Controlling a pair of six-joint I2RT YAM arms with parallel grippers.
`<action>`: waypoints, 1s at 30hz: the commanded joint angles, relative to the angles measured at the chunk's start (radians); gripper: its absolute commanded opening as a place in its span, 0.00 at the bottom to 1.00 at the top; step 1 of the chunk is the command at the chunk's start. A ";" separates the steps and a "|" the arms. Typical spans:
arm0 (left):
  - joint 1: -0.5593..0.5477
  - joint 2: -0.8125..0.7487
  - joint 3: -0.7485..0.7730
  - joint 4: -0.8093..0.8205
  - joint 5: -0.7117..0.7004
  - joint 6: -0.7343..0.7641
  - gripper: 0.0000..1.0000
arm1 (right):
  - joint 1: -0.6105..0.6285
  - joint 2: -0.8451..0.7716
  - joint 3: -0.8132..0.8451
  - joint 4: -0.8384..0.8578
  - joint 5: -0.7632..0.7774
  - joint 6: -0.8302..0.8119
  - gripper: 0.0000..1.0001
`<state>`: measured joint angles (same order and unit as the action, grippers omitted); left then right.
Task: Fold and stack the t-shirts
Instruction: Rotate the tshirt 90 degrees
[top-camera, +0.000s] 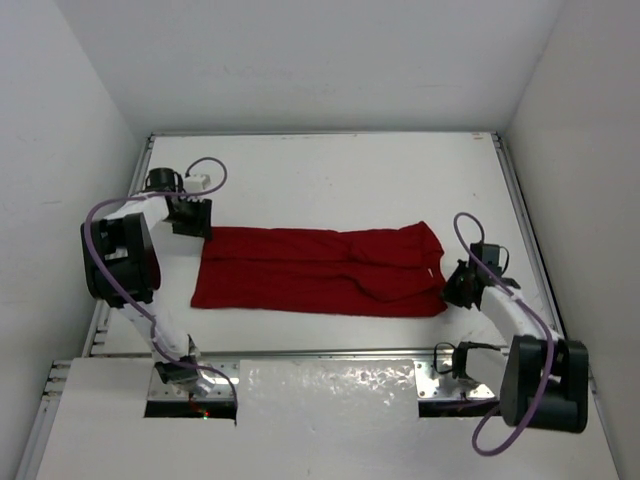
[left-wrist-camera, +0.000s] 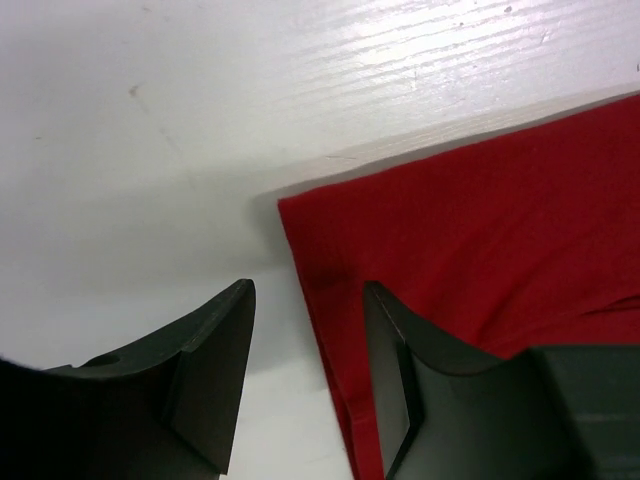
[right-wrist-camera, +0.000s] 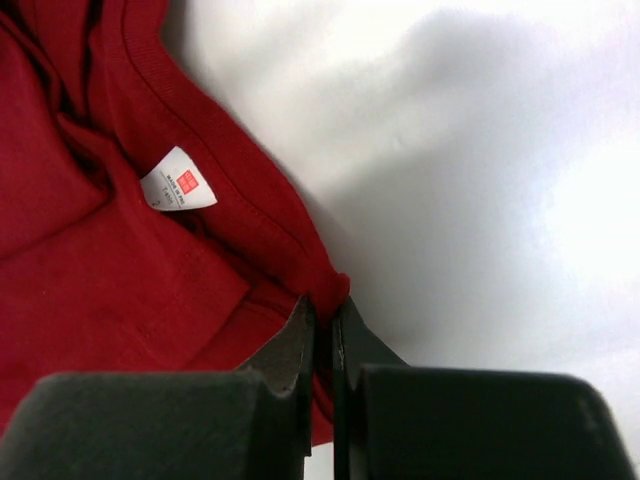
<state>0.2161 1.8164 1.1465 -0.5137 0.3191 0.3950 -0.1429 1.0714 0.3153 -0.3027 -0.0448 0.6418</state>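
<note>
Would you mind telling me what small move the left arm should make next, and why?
Probably close the left end effector on the t-shirt corner: its jaws stand open astride that hem edge, while the right end effector is shut on the collar edge.

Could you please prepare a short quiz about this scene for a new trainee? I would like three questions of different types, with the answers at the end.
1. True or false: the jaws of the right gripper are shut on the cloth of the red t-shirt.
2. The jaws of the left gripper are: A) shut on a sleeve; B) open, one on each side of the shirt's edge near a corner; C) open, well away from the shirt.
3. In the right wrist view, what small white thing with a red square is sewn on the shirt?
Key: 1 true; 2 B; 3 the label.
</note>
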 joint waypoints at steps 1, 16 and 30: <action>0.017 -0.077 0.024 0.003 0.018 0.002 0.45 | -0.009 0.119 0.053 0.051 0.069 -0.048 0.00; 0.020 -0.157 0.075 -0.049 0.041 -0.028 0.45 | -0.009 0.836 0.780 0.057 -0.018 -0.188 0.00; -0.083 -0.092 0.076 -0.029 0.119 -0.018 0.45 | -0.004 1.510 1.780 -0.075 -0.145 -0.186 0.06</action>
<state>0.1825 1.7035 1.1915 -0.5663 0.3855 0.3653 -0.1482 2.4836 1.9766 -0.3485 -0.1741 0.4335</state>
